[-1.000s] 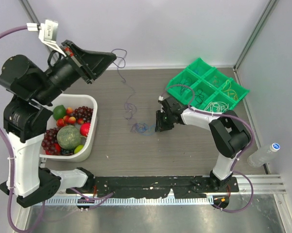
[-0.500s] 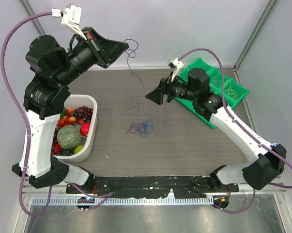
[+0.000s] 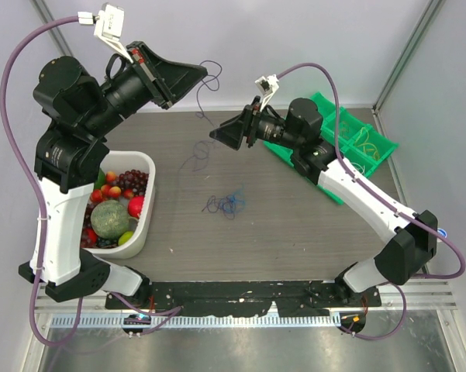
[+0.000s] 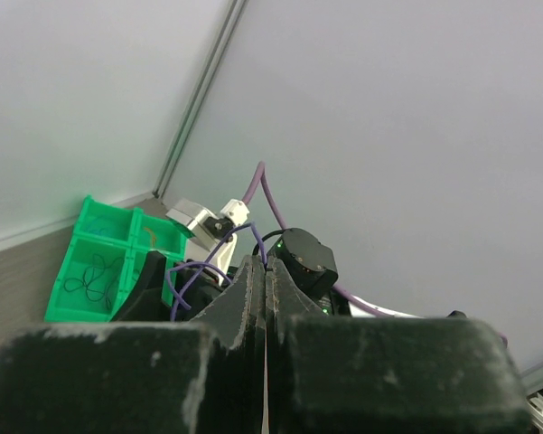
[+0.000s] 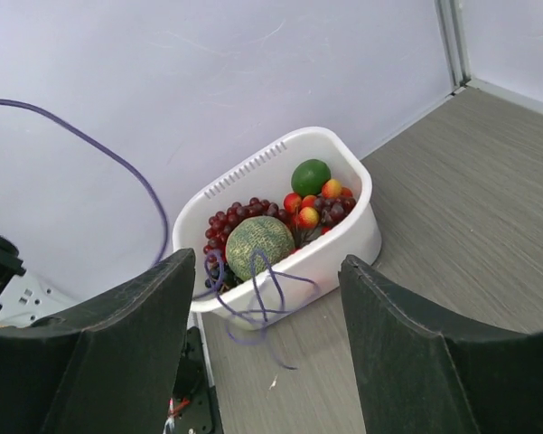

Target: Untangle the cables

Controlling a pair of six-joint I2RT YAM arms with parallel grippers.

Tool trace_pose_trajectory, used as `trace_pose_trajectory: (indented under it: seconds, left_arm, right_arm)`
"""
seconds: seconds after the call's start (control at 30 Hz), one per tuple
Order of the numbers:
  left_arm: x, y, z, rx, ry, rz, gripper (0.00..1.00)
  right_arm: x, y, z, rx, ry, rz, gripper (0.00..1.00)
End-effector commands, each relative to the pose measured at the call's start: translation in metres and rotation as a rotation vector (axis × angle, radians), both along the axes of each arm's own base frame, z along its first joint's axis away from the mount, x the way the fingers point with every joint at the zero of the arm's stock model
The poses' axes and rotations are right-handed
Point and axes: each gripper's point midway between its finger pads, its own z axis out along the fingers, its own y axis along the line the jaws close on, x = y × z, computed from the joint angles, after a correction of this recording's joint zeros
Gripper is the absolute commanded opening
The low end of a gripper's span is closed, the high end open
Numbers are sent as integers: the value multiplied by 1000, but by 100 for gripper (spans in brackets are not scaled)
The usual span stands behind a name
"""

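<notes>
Two arms [image 3: 54, 209] [image 3: 364, 201], one tub [image 3: 145, 225], one tray [image 3: 384, 143], one bottle [image 3: 422, 246], one hanging cable [image 3: 201, 147].

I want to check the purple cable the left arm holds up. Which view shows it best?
Top external: the purple cable shows whole, hanging from the shut left gripper toward the table. Left wrist shows only a short loop beside the fingers; right wrist only its lower loops.

A white oval plastic tub [image 3: 147, 211] of fruit sits at the grey worktop's [image 3: 279, 232] left edge. A green plastic compartment tray [image 3: 329, 105] occupies its far right corner.
</notes>
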Motion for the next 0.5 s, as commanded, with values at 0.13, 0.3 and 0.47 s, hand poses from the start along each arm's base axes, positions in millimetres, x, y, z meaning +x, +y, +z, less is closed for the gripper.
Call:
trace_pose_trajectory:
  seconds: [0.13, 0.3, 0.47]
  left_arm:
    - [-18, 8, 29, -53, -91, -13, 0]
    - [-17, 8, 27, -37, -95, -9, 0]
    - [-15, 5, 26, -40, -84, -21, 0]
  right_arm:
    - [41, -40, 1, -144, 10, -304, 70]
    - [-6, -32, 39, -45, -90, -45, 72]
    - [-38, -29, 69, 86, -104, 83, 73]
